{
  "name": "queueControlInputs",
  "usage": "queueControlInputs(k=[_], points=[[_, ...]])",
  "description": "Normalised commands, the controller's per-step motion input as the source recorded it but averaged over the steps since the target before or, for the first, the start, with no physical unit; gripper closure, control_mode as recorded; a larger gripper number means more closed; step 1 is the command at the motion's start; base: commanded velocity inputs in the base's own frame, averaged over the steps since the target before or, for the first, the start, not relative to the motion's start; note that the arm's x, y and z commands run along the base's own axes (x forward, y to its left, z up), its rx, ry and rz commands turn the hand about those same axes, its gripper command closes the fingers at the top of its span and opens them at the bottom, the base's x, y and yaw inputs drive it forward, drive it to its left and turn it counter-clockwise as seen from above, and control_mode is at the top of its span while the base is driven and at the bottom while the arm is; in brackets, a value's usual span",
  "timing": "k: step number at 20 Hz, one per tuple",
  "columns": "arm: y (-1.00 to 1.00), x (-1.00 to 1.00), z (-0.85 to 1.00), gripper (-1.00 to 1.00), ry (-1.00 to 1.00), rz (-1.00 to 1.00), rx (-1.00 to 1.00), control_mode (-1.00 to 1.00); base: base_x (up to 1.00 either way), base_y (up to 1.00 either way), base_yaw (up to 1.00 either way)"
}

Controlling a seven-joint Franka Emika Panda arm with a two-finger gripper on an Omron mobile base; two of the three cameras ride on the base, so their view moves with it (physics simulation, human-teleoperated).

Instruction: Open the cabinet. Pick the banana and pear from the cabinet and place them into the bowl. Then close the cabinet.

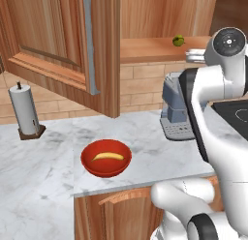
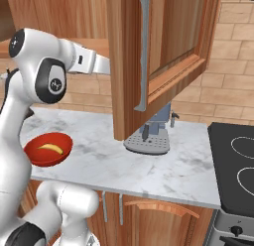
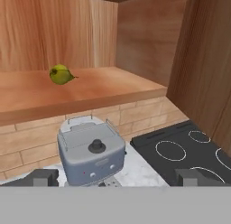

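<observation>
My claw (image 3: 115, 178) hangs with its tips wide apart and nothing between them, short of the open cabinet (image 1: 63, 45), with free air ahead up to the shelf edge. The pear (image 3: 61, 75) lies well back on that shelf, above the coffee machine (image 3: 91, 154). The banana (image 1: 107, 156) rests in the red bowl (image 1: 106, 170) near the counter's (image 1: 38, 176) front edge.

Shelf (image 3: 90, 90) round pear (image 3: 61, 75) bare; open door (image 1: 97, 50) juts left.

The open cabinet (image 1: 104, 50) door runs off the top edge in both base views, and in the right base view it hides most of the grey coffee machine (image 2: 149, 136) (just its base and tray peek out below). The white arm covers the machine's right side in the left base view
</observation>
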Motion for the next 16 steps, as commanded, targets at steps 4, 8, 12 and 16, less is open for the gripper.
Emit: queueControlInputs(k=[4, 8, 12, 16], points=[[0.00, 0.35, 0.02, -1.00, 0.00, 0.00, 0.00, -1.00, 0.00, 0.00, 0.00], [0.03, 0.29, 0.01, -1.00, 0.00, 0.00, 0.00, -1.00, 0.00, 0.00, 0.00], [0.03, 0.24, 0.02, -1.00, -0.01, 0.00, 0.00, -1.00, 0.00, 0.00, 0.00], [0.00, 0.31, 0.02, -1.00, -0.01, 0.01, 0.04, -1.00, 0.00, 0.00, 0.00]])
